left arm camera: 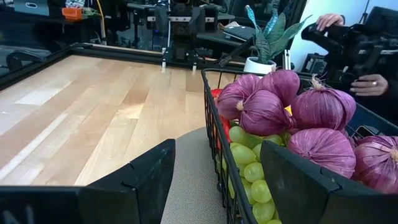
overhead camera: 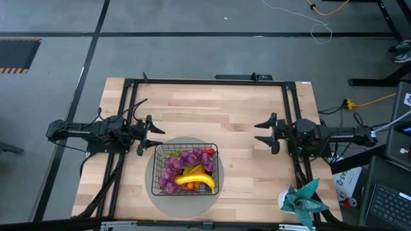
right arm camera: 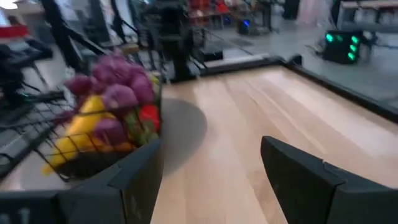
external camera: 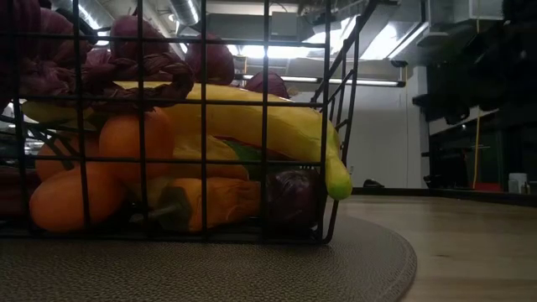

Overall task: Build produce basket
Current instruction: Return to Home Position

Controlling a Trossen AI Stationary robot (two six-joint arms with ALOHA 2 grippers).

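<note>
Spanning the work area between the two arms, the wooden table [overhead camera: 212, 109] carries a round grey mat [overhead camera: 183, 205], and on the mat stands the black wire basket [overhead camera: 153, 173], already loaded with produce. The left gripper [overhead camera: 160, 137] hangs over the table with its fingers spread and nothing between them. The basket's nearest corner lies just ahead of its fingertips, a little off toward the table edge where the potted plant [overhead camera: 302, 200] stands, and the gripper does not touch the wire. The right gripper [overhead camera: 257, 131] faces it from the opposite side, fingers likewise apart and empty, with the basket well away from it across bare wood. Inside the basket, the yellow banana [overhead camera: 196, 181] lies on top at the end farther from the left gripper. The purple onions are heaped at the end closest to that gripper. Small oranges [external camera: 75, 197] sit low against the mesh under the banana, and a red chili [overhead camera: 209, 152] shows at the corner nearest the right gripper. Green grapes [left arm camera: 245, 165] press against the wire below the bulbs on the left gripper's side. Beyond the table, a person's hand [left arm camera: 369, 85] rests on dark equipment.
</note>
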